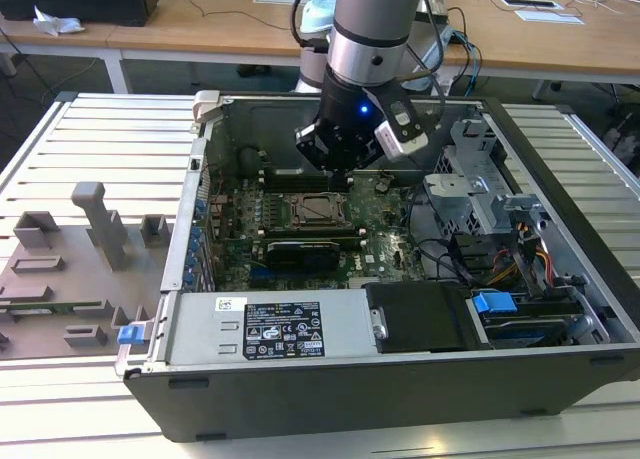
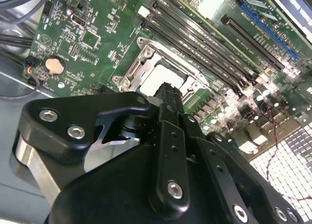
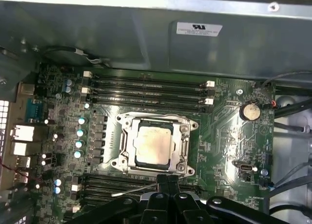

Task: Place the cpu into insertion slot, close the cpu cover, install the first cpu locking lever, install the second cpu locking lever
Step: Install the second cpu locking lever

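Already your cpu (image 3: 153, 145) sits in the insertion slot (image 3: 127, 155), cover (image 3: 155, 120) seemingly down; the gripper (image 3: 166, 181) hovers just beside it, fingers pressed together, empty, probably for lever work.

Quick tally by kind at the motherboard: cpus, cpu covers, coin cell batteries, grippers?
cpu: 1
cpu cover: 1
coin cell battery: 1
gripper: 1
Total: 4
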You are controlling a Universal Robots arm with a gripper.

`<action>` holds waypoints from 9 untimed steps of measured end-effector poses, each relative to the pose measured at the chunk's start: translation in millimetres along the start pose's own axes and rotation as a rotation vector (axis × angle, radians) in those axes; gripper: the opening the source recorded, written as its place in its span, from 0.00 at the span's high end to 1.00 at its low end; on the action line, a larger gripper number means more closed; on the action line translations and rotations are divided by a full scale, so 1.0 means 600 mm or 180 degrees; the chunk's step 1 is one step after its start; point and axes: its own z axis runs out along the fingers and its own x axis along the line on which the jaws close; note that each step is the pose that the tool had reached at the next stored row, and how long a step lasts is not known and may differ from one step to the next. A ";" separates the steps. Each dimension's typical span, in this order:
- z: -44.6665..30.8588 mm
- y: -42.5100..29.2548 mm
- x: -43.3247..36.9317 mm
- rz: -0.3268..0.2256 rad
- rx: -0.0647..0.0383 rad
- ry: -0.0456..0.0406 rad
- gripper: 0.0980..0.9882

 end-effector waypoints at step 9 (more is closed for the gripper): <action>0.025 -0.026 0.005 -0.0003 -0.0049 -0.0004 0.99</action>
